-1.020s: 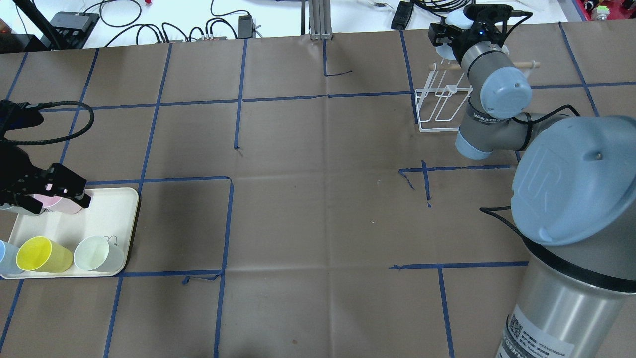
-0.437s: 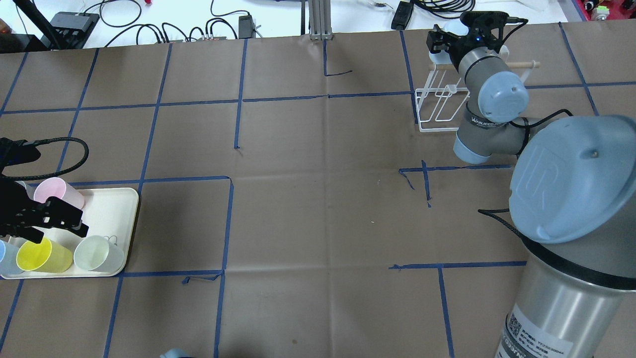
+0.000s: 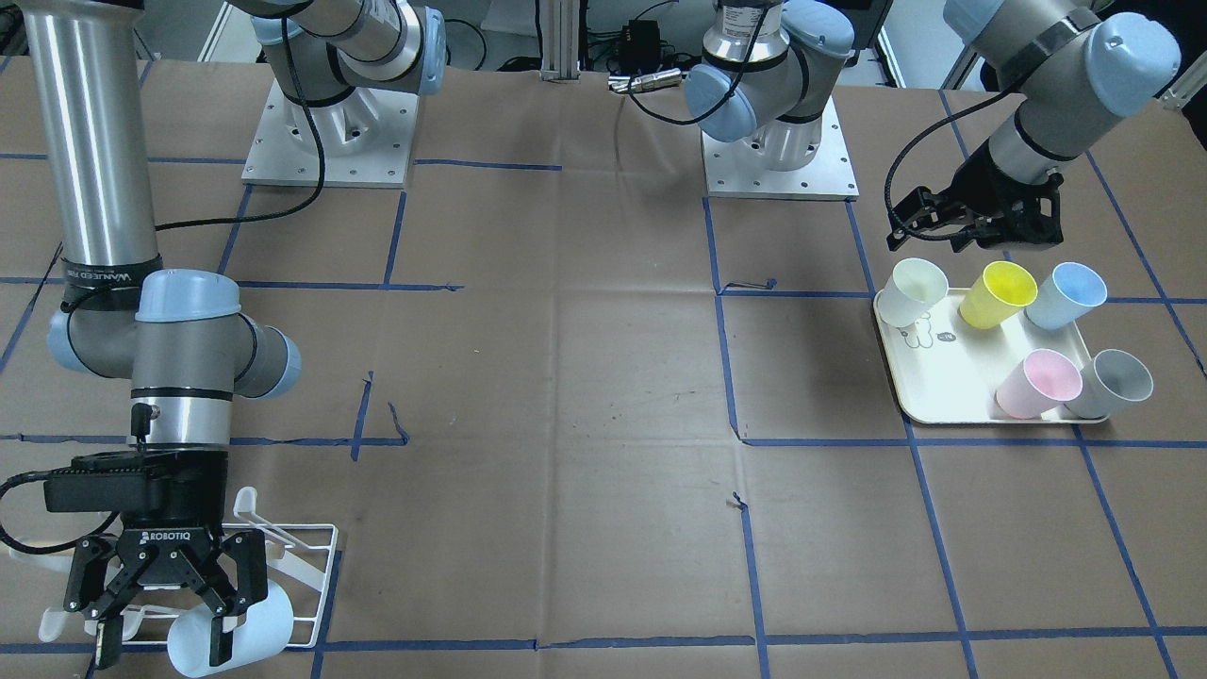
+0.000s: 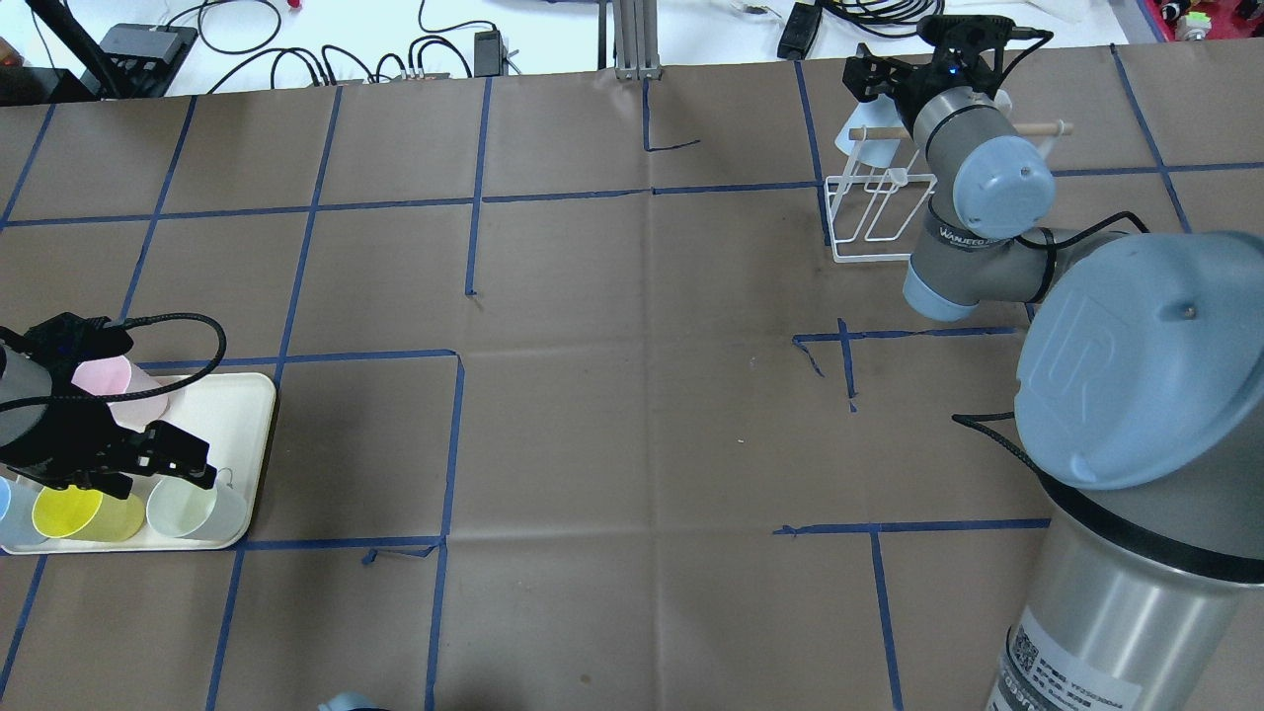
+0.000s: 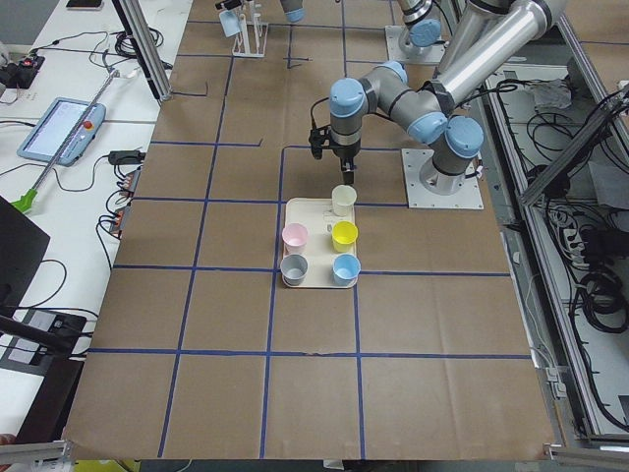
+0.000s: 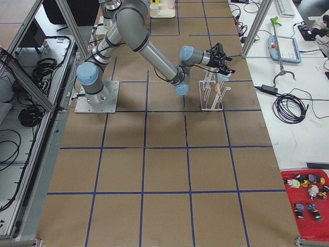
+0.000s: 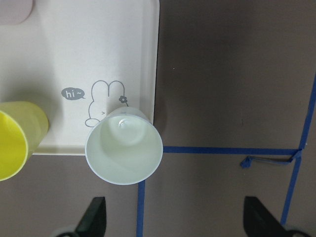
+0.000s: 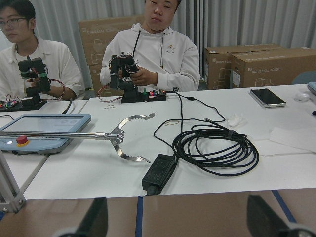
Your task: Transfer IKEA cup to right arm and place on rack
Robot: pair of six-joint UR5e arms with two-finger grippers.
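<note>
A pale whitish cup (image 4: pixel 188 506) lies on the cream tray (image 4: pixel 232 415) at its corner, mouth toward the left wrist camera (image 7: pixel 124 150). My left gripper (image 4: pixel 158 479) hovers over it, open, fingertips (image 7: pixel 94 217) wide apart and holding nothing. The white wire rack (image 4: pixel 879 212) stands at the far right. A light blue cup (image 3: pixel 245 637) rests on the rack beside my right gripper (image 3: pixel 160 651). That gripper is open, and the right wrist view shows nothing between its fingertips (image 8: pixel 94 217).
The tray also carries a yellow cup (image 3: pixel 1000 292), a blue cup (image 3: pixel 1070 292), a pink cup (image 3: pixel 1037 382) and a grey cup (image 3: pixel 1113 382). Two people (image 8: pixel 158 49) sit beyond the table's far edge, behind cables (image 8: pixel 217 148) and a pendant (image 8: pixel 44 131).
My left gripper moved from over the pink cup across the tray to above the pale cup. The right gripper shifted slightly at the rack, and the light blue cup now shows beside it.
</note>
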